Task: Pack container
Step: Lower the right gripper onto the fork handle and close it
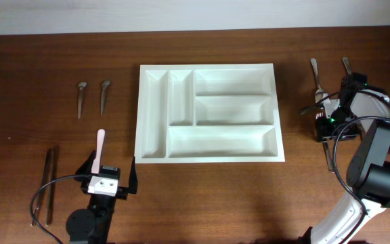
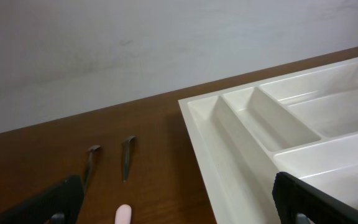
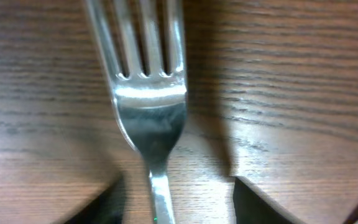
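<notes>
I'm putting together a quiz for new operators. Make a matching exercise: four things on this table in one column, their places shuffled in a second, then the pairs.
1 container
2 fork
3 pink-handled utensil
4 pair of small metal utensils

A left of the container, toward the far edge
B on the table between the fingers of the right gripper
C middle of the table, compartments empty
D just ahead of the left gripper

Pairs: 1-C, 2-B, 3-D, 4-A

White container point(image 1: 222, 139), silver fork point(image 3: 151, 112), pink utensil point(image 1: 98, 150) — dark brown wood-grain table point(image 1: 46, 54)
</notes>
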{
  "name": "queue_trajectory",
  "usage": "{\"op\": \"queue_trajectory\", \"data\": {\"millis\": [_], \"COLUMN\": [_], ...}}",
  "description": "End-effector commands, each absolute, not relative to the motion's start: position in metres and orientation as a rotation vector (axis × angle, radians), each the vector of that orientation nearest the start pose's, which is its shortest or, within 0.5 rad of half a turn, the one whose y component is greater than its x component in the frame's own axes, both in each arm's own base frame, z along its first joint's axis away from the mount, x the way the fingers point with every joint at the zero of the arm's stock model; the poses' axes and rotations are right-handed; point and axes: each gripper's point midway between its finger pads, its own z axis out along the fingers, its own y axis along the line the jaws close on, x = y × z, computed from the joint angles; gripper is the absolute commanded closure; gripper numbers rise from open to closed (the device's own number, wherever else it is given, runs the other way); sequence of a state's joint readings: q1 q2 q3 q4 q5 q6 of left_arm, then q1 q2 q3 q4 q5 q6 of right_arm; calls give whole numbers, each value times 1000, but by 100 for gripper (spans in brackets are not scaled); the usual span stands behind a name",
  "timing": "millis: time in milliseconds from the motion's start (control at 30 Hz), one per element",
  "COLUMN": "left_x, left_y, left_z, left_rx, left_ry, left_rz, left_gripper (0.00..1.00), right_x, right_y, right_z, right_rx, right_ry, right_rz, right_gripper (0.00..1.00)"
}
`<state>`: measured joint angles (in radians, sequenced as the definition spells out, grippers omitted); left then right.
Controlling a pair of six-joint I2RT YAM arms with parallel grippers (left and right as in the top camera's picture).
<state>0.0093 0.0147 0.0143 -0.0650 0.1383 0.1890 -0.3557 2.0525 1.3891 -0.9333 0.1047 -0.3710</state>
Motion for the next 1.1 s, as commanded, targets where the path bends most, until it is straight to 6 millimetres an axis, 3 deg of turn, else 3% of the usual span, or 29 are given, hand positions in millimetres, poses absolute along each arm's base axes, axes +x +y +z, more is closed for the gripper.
{"op": "queue_trajectory", "data": {"millis": [0, 567, 700, 1067], "left_x": [245, 245, 245, 245], "left_y": [-19, -19, -19, -19], "left_z": [160, 160, 160, 160], "left_rx": [234, 234, 234, 234], "left_ry": [1617, 1617, 1617, 1617], "left_rz": [38, 38, 38, 38], "left_gripper": [1, 1, 1, 1], "right_x": [321, 326, 327, 327], "right_y": [-152, -136, -124, -122], "right_z": [-16, -18, -18, -18], "right_rx": [-19, -16, -58, -56], "right_ry": [3268, 3244, 3229, 3229], "right_rz": [-212, -62, 52, 65], "right_gripper": [57, 63, 62, 61]}}
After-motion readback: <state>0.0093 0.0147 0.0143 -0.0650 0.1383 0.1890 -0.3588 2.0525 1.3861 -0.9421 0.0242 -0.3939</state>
